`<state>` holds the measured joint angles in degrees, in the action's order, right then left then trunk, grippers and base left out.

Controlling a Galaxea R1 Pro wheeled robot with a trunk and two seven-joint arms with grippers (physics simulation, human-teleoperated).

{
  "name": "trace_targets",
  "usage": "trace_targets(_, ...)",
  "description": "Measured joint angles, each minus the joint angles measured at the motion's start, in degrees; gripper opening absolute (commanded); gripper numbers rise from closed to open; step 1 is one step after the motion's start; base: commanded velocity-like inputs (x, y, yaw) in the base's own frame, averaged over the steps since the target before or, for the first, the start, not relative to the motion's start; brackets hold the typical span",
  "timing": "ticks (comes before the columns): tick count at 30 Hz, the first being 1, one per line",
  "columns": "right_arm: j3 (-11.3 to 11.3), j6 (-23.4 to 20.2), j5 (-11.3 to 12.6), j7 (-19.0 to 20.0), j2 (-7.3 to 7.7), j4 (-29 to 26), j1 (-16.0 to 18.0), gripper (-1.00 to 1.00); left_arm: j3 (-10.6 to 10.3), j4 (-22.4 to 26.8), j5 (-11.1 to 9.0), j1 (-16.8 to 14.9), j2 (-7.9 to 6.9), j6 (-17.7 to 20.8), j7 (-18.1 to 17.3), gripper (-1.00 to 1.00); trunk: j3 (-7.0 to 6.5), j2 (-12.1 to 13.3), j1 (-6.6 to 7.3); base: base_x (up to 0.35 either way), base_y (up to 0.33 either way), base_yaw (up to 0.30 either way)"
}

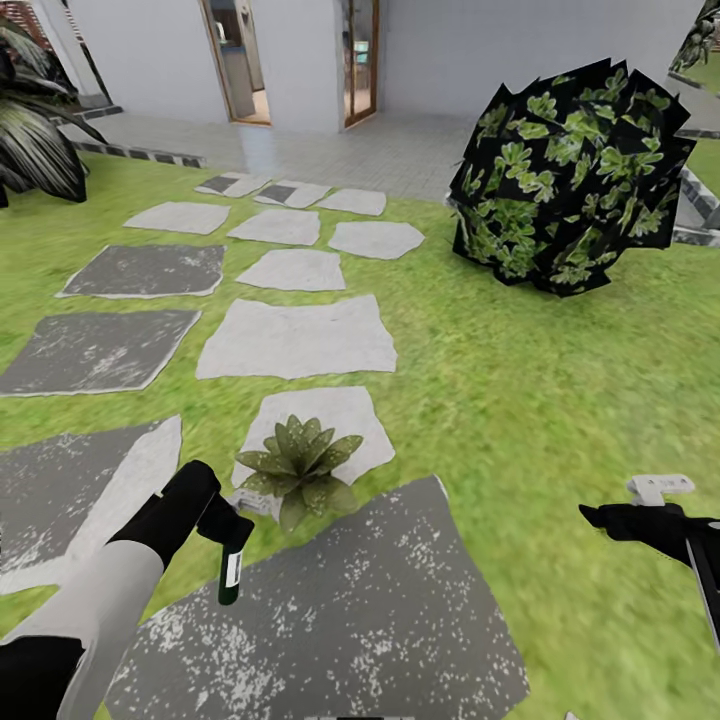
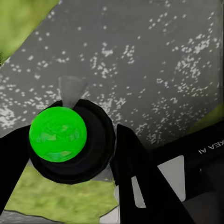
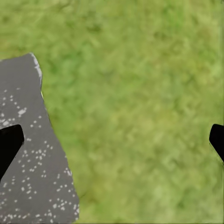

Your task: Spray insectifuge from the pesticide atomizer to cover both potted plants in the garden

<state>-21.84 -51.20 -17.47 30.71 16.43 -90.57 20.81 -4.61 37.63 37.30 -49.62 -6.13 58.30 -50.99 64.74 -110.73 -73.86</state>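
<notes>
Left gripper (image 1: 222, 520) is pinching the pesticide atomizer (image 1: 231, 570); the bottle hangs below the fingers, bottom end down, white label facing the head camera. It sits over the far edge of the big dark speckled slab (image 1: 340, 620), just beside the potted plant (image 1: 297, 462) on the robot's left side of it, not touching the leaves.

Left wrist view: atomizer (image 2: 70, 142) seen end-on, a round black body with a bright green disc at its centre, one dark finger (image 2: 140, 182) tight against its side, speckled slab (image 2: 154, 60) behind it, grass at the corners.

Potted plant: one rosette of pointed green leaves, standing on a pale stepping stone (image 1: 330, 420) at that stone's near edge, right at the gap to the speckled slab. Pot mostly hidden under the leaves.

Right gripper (image 1: 600, 517) hangs over bare lawn (image 1: 520, 400), well apart from the plant on the robot's right side. Right wrist view shows the two black fingertips (image 3: 9, 142) at opposite edges, spread wide, nothing between them, grass and a slab corner (image 3: 28, 177) below.

Beyond the plant: a run of pale and dark stepping stones leading to a paved strip along a white wall with an open doorway (image 1: 240, 60). Dark round shrub (image 1: 570, 175) stands far beyond the plant, to the right.
</notes>
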Motion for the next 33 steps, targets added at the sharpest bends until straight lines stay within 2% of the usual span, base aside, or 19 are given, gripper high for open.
trace_targets(7, -0.3, 0.0, 0.0, 0.0, 0.01, 0.0, 0.0, 1.00, 0.0, 0.0, 0.0, 0.1, 0.01, 0.0, 0.0, -1.00, 0.00, 0.0, -0.02, 0.197, -0.196, 0.133)
trace_targets(13, -0.4, 0.0, 0.0, 0.0, 0.00, 0.0, 0.0, 1.00, -0.4, -0.1, 0.1, 0.4, 0.03, 0.0, 0.0, -1.00, 0.04, 0.0, -0.02, 0.024, -0.029, 0.047)
trace_targets(28, -0.6, 0.0, 0.0, 0.0, 0.01, 0.0, 0.0, 1.00, -0.5, -0.6, 0.1, 0.5, -0.35, 0.0, 0.0, -1.00, 0.49, 0.0, -0.03, 0.001, -0.004, 0.165)
trace_targets(33, -0.5, 0.0, 0.0, 0.0, 0.01, 0.0, 0.0, 1.00, -0.5, -0.6, 0.1, 0.5, -0.30, 0.0, 0.0, -1.00, 0.51, 0.0, -0.02, 0.045, -0.226, 0.019)
